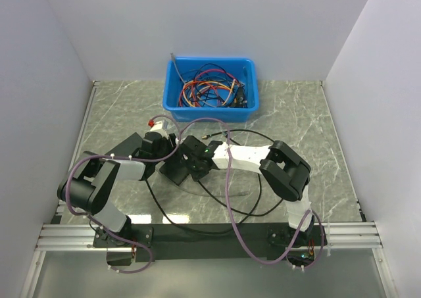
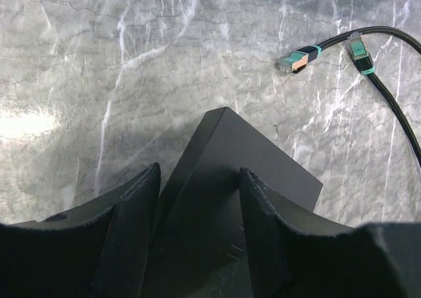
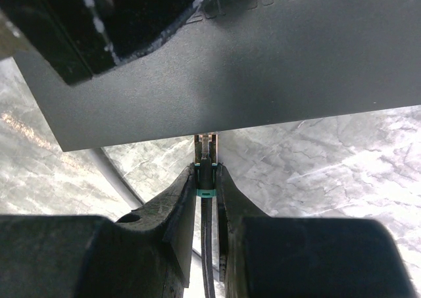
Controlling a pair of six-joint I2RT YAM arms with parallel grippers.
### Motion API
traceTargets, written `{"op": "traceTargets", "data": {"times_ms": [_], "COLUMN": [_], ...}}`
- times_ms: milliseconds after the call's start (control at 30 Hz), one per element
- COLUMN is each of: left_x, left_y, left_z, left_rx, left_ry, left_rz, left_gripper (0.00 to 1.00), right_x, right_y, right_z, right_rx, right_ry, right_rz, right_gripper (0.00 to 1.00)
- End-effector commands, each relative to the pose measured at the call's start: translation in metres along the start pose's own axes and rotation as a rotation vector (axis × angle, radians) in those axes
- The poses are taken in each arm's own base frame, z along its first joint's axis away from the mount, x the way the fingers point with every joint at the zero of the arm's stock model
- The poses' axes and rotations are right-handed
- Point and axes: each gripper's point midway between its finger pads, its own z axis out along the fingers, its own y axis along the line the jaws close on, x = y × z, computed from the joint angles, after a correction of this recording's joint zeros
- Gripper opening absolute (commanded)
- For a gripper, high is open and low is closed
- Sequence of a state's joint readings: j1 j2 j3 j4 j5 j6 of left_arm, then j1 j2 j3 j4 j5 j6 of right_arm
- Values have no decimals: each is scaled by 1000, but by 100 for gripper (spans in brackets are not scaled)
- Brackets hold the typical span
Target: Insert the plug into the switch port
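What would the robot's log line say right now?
left fingers: part open at switch | right fingers: pinch plug | plug tip: at switch edge | insertion: cannot tell

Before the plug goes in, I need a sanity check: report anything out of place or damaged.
Nothing looks damaged or spilled. Two spare plugs lie loose on the table beyond the switch, and the cables in the blue bin are a tangle.

The switch [image 2: 230, 160] was matt black plastic, finely grained. The table [image 2: 131, 61] looked like glossy grey marble. The plug [image 3: 206, 150] was clear plastic with a teal collar. The bin [image 1: 210, 111] was shiny blue plastic.
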State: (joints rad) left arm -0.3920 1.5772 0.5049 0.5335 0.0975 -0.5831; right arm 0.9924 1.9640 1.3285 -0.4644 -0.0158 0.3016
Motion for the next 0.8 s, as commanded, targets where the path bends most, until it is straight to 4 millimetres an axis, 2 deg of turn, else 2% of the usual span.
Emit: {"op": "traceTargets", "data": {"times_ms": [0, 200, 333, 467, 633, 767], "left_x": [1, 1, 1, 4, 7, 9], "left_y": [-8, -9, -10, -10, -11, -15], "left_z": [2, 1, 2, 3, 5, 7], "left_rx": [27, 30, 33, 37, 49, 72], "left_ry": [8, 8, 12, 20, 33, 39], "left_rz": [21, 23, 21, 25, 28, 33], "left_gripper": [57, 57, 57, 57, 56, 56], "right_x": [-43, -54, -59, -64, -68, -66], "right_y": [8, -4, -3, 5, 24, 24], "right_z": [-20, -19, -19, -21, -30, -30], "right_rx": [1, 55, 44, 2, -109, -116], "right_ry": [-139, -178, -185, -201, -227, -232], "right_rz": [17, 43, 44, 31, -19, -56], "right_gripper": [0, 0, 0, 0, 0, 0]}}
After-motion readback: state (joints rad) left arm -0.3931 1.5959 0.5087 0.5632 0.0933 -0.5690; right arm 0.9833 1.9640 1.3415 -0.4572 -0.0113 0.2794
